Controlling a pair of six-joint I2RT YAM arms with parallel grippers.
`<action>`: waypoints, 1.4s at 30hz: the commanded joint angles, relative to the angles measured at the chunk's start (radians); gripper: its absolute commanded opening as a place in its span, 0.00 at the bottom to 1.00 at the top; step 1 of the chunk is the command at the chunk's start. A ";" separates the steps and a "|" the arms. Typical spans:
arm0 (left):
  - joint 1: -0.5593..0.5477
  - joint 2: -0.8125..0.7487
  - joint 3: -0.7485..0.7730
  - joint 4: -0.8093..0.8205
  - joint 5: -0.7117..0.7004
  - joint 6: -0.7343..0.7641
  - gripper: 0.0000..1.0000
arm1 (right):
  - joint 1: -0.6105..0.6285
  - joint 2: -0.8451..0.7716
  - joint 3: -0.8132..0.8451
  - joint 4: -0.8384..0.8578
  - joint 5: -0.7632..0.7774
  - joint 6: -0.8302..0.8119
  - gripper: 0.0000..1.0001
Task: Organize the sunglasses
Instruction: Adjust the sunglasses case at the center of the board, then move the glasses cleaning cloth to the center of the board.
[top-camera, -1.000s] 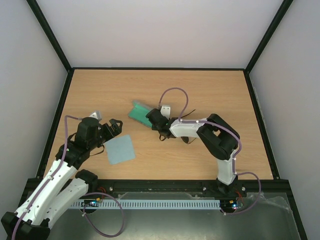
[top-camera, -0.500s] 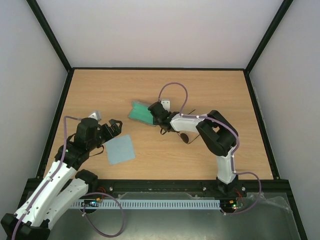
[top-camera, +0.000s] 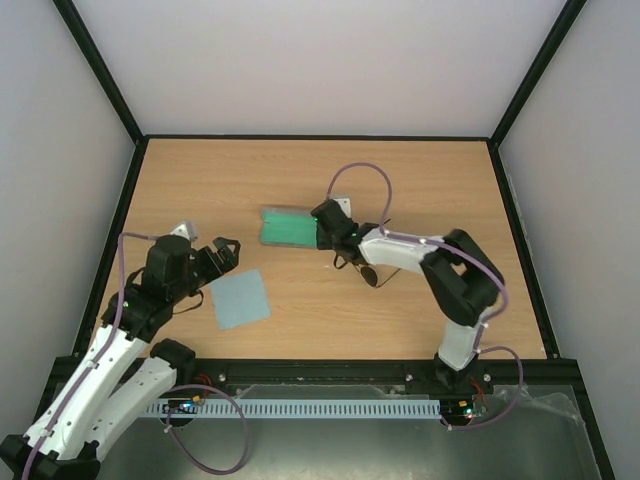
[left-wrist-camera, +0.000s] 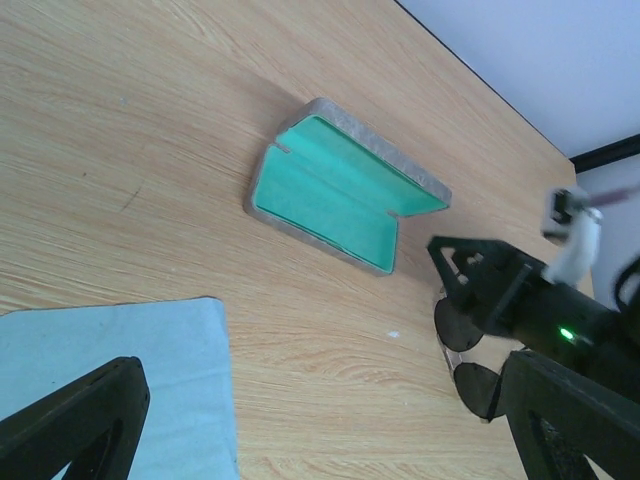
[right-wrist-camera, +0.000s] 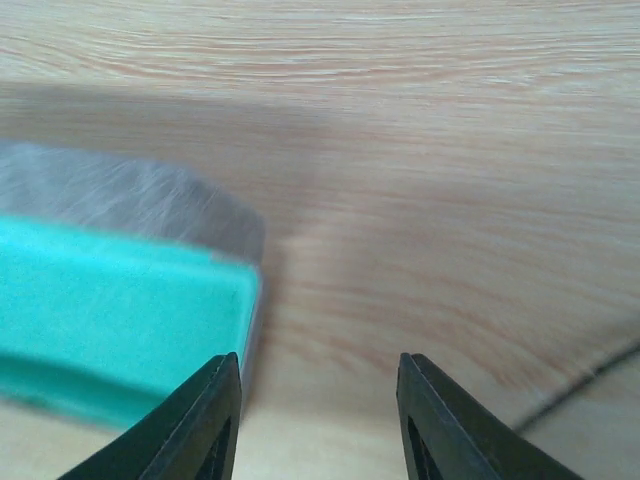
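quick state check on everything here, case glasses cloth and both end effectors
case, open, empty, green lining showing
sunglasses, lying outside case, beside it
cloth, spread flat
left end effector, open, empty
right end effector, open, empty, at case edge

Two tools: left tool (top-camera: 218, 258), right tool (top-camera: 325, 228). One case (top-camera: 288, 227) at right tool tips. One cloth (top-camera: 240, 298) beside left tool. Seemingly one sunglasses (left-wrist-camera: 478, 386) pair, partly hidden behind right tool.

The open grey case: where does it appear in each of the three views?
Top external: case at mid-table.
Left wrist: case upper middle, open.
Right wrist: case at left edge, partly cut off.
Shared landmark: the right tool, beside the case's end.
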 joint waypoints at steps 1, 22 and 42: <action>0.010 0.002 0.077 -0.073 -0.036 0.022 1.00 | 0.042 -0.201 -0.095 -0.047 -0.092 0.018 0.46; 0.105 -0.010 0.150 -0.178 0.005 0.043 0.99 | 0.260 0.215 0.426 -0.305 -0.352 -0.052 0.47; 0.107 -0.047 0.125 -0.180 0.021 0.034 0.99 | 0.310 0.354 0.541 -0.374 -0.174 -0.038 0.26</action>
